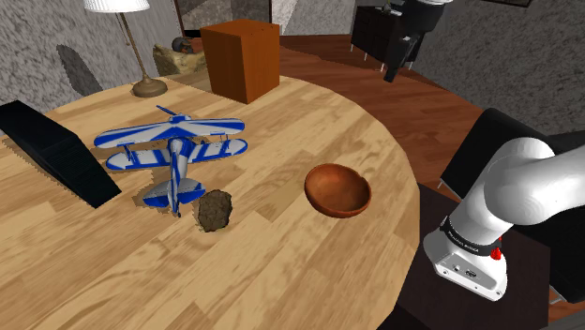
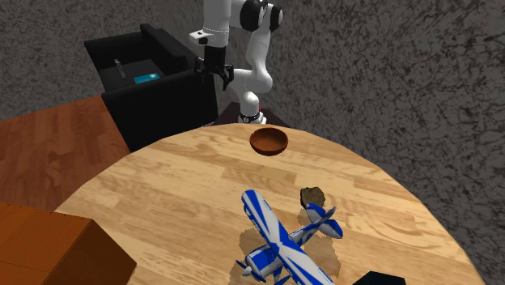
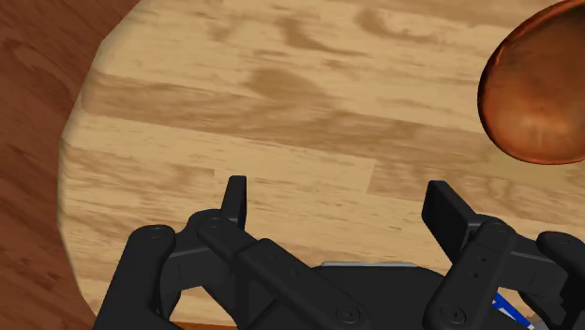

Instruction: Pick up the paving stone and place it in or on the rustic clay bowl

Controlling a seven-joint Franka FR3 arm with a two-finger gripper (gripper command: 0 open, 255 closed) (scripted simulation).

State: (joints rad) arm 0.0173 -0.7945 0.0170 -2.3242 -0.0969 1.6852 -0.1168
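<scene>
The paving stone (image 1: pixel 215 209) is a dark, rough lump lying on the round wooden table (image 1: pixel 309 262), right beside the tail of a toy plane; it also lies on the table top (image 2: pixel 312 195). A reddish-brown clay bowl (image 1: pixel 337 189) (image 2: pixel 269 141) (image 3: pixel 539 89) stands empty a short way from the stone, towards the arm's side of the table. My black gripper (image 1: pixel 398 58) (image 2: pixel 218 71) (image 3: pixel 342 208) hangs high above the table's rim, well away from the stone. Its fingers (image 3: pixel 234 202) stand apart with nothing between them.
A blue-and-white toy biplane (image 1: pixel 173 150) (image 2: pixel 283 239) sits next to the stone. An orange-brown box (image 1: pixel 242 58), a lamp (image 1: pixel 141 47) and a black slanted block (image 1: pixel 56 150) stand along the table's far side. A black armchair (image 2: pixel 154 89) is beside the stand.
</scene>
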